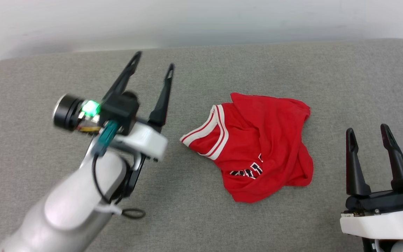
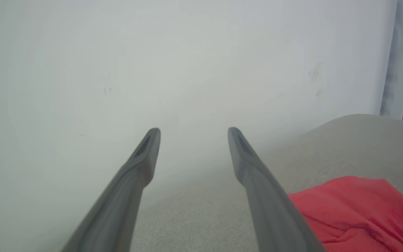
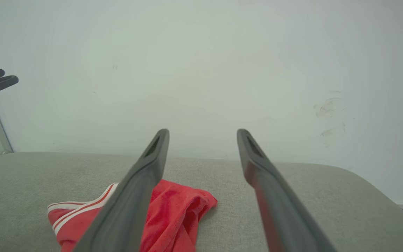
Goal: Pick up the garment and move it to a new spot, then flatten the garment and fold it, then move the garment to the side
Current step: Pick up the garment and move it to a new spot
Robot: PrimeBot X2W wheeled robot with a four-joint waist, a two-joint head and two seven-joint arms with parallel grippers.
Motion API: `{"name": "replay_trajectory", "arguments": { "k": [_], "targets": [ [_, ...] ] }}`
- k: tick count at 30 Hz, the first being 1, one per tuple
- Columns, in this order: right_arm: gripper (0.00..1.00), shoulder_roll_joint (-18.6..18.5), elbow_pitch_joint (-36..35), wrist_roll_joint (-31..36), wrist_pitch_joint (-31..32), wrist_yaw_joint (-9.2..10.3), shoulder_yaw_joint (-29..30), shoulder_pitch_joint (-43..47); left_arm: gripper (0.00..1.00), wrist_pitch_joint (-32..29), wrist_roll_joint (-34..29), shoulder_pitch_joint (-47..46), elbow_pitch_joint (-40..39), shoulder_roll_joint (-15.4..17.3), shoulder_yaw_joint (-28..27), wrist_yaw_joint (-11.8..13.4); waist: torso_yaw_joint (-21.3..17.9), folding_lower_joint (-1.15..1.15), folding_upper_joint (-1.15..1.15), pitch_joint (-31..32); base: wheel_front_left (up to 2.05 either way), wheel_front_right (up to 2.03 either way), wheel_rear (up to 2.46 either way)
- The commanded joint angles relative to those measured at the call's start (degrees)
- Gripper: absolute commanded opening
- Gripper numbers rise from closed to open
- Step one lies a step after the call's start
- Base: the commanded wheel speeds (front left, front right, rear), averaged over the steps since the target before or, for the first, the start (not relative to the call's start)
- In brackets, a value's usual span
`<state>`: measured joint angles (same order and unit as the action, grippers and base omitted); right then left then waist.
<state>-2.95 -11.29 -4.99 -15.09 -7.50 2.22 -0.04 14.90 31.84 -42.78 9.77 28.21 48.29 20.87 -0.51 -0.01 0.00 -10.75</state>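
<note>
On the grey padded surface point(image 1: 47, 87), near its middle in the head view, the garment point(image 1: 257, 147) lies crumpled in a loose heap; it is red, with a red-and-white striped trimmed opening turned toward the left, and a scrap of black, white-edged lettering shows near its lower edge, too folded to read; to its left the left gripper point(image 1: 154, 60) hangs raised and tilted over the surface, its two dark fingers spread wide with nothing between them, apart from the cloth; a green light glows at its wrist; at the lower right the right gripper point(image 1: 368, 128) points up the view, fingers likewise parted and empty, near the heap's right edge but not touching it; in the left wrist view the red cloth lies at the lower right, beside one finger; in the right wrist view it lies at the lower left, partly hidden behind one finger; a pale wall point(image 1: 187, 17) backs the surface
</note>
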Motion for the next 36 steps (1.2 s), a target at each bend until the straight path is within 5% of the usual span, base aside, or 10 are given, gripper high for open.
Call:
{"name": "replay_trajectory", "arguments": {
  "k": [1,5,10,22,36],
  "targets": [
    [1.0,0.13,0.03,0.17,-0.12,0.02,0.14,0.05,1.0,0.34,-1.65,3.96,-1.68,0.07,-2.44,1.36,0.42,0.01,0.0,0.34,0.0,0.0,0.0],
    [1.0,0.13,0.16,0.34,-0.11,0.02,0.25,0.62,1.0,0.29,-5.73,12.41,-5.68,-0.75,-9.58,3.41,0.84,0.01,0.0,1.05,0.0,0.0,0.0],
    [1.0,0.13,0.41,-0.17,-0.12,0.02,0.39,1.45,1.0,0.3,-10.41,21.54,-8.57,-3.27,-17.21,2.83,1.1,0.01,0.0,2.17,0.0,0.0,0.0],
    [1.0,0.12,2.23,-2.64,-0.12,0.02,0.44,4.12,1.0,0.31,-19.6,35.21,-9.5,-11.72,-30.14,-2.5,0.5,0.01,0.0,4.7,0.0,0.0,0.0],
    [1.0,0.13,4.98,-4.22,-0.11,0.02,0.41,7.21,1.0,0.31,-25.22,41.07,-7.0,-17.7,-36.55,-9.13,0.49,0.01,0.0,6.52,0.0,0.0,0.0]
  ]
}}
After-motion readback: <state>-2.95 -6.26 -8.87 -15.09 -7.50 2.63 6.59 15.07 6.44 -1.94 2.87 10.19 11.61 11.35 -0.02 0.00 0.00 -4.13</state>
